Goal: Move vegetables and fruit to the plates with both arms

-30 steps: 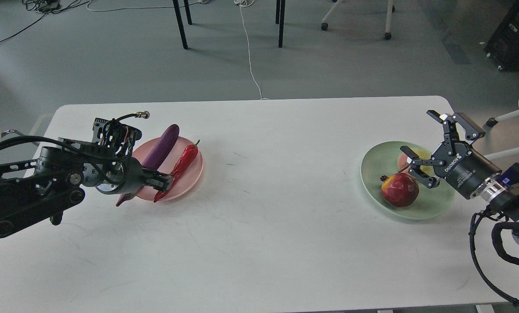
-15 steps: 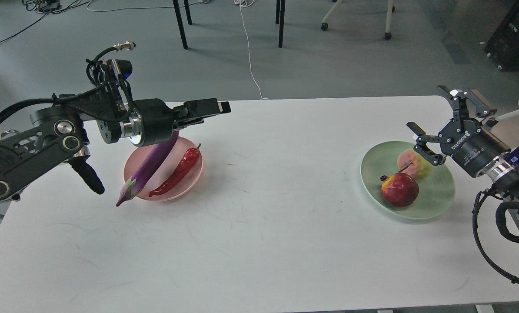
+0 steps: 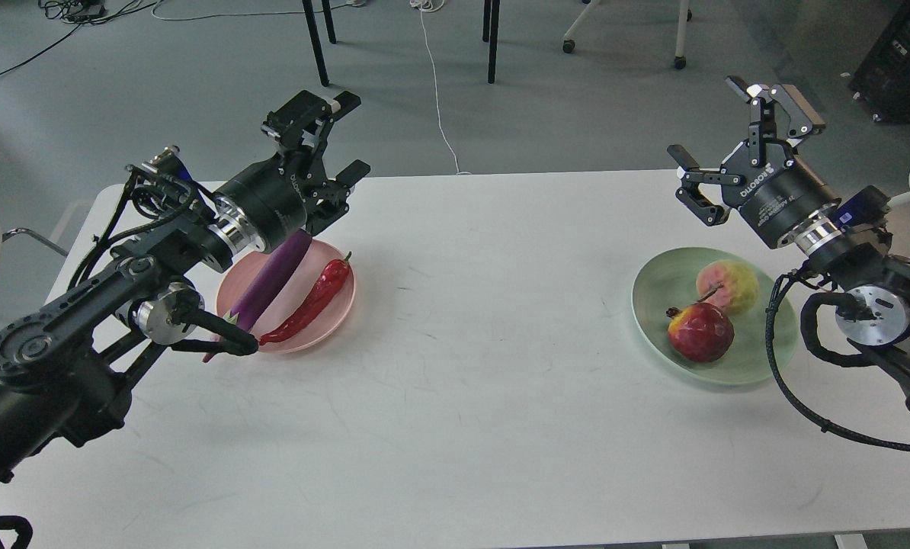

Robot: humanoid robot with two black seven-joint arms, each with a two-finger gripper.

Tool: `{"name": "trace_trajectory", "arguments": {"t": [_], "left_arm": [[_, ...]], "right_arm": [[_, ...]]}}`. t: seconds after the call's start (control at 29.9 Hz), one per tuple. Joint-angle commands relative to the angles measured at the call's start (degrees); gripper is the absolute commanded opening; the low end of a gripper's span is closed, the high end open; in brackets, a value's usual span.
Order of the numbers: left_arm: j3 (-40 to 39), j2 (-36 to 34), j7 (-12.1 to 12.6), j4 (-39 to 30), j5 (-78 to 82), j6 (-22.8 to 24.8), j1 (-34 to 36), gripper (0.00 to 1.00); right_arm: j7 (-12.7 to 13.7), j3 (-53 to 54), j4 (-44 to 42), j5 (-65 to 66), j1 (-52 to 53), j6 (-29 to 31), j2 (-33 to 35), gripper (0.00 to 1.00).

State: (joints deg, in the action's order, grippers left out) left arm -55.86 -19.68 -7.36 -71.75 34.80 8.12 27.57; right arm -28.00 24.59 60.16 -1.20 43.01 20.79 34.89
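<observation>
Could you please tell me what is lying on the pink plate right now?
On the pink plate lie an eggplant and a red chili. The eggplant's far end is covered by the left arm's wrist, its stem end by a cable.

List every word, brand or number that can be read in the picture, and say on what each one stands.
"ROBOTIQ": white letters on the black body of the right gripper, read at a slant.
White letters on the body of the left gripper: the same kind of mark, but turned and too blurred to read with certainty.
Nothing readable on the plates, the produce or the table.
</observation>
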Motion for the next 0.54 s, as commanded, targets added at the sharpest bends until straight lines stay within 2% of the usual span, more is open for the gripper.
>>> {"name": "trace_trajectory", "arguments": {"t": [0.0, 0.1, 0.2, 0.33, 0.5], "left_arm": [[-4.52, 4.82, -1.08, 3.8, 4.12, 0.14, -2.43, 0.98], [-7.24, 6.23, -4.67, 5.3, 7.9, 0.14, -5.41, 0.98], [-7.86, 8.77, -6.97, 5.66, 10.37, 0.23, -7.26, 0.98], [-9.0, 9.48, -7.32, 5.66, 10.46, 1.28, -9.99, 0.98], [-9.62, 9.57, -7.32, 5.66, 10.2, 5.76, -11.66, 0.98]], "right_arm": [[0.0, 0.28, -0.22, -0.12, -1.44, -0.31, -2.01, 0.99], [0.0, 1.15, -2.06, -0.12, -3.46, -0.49, -5.52, 0.99], [0.0, 3.26, -2.68, -0.04, -6.18, -2.06, -8.86, 0.99], [0.0, 4.32, -2.68, 0.05, -7.33, -3.47, -11.42, 0.99], [0.0, 4.41, -2.51, 0.05, -8.3, -3.12, -11.51, 0.99]]}}
